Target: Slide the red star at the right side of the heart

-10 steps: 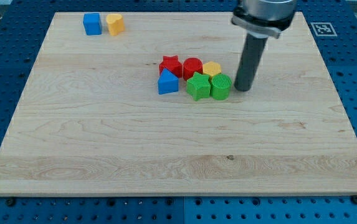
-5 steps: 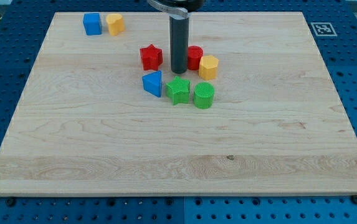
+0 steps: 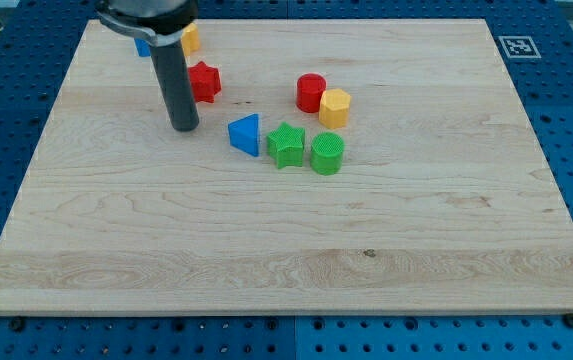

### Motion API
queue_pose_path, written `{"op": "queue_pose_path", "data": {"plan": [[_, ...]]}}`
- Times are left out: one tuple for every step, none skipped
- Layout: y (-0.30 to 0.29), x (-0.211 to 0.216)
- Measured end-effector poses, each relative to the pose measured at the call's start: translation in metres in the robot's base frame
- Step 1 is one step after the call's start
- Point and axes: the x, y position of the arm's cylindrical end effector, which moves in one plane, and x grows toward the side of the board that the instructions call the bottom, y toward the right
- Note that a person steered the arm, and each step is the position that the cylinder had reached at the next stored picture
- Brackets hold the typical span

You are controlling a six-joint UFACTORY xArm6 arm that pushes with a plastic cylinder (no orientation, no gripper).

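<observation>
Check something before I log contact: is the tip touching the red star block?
Cannot tell. In the camera view my tip sits left of and below the red star block, but the rod hides the star's left edge.

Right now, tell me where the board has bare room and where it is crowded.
Free: the whole stretch below the blue triangle, green star and green cylinder, and the right side past the yellow block. Crowded: the top left, where my tip stands beside the red star.

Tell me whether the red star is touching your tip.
Cannot tell. The red star sits just right of my rod, above my tip; the rod hides any contact.
</observation>
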Motion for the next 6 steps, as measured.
{"op": "queue_pose_path", "data": {"plan": [[0.015, -0.030], [0.024, -0.069], [0.024, -0.077], [0.024, -0.076], [0.024, -0.101], [0.024, -0.106]]}}
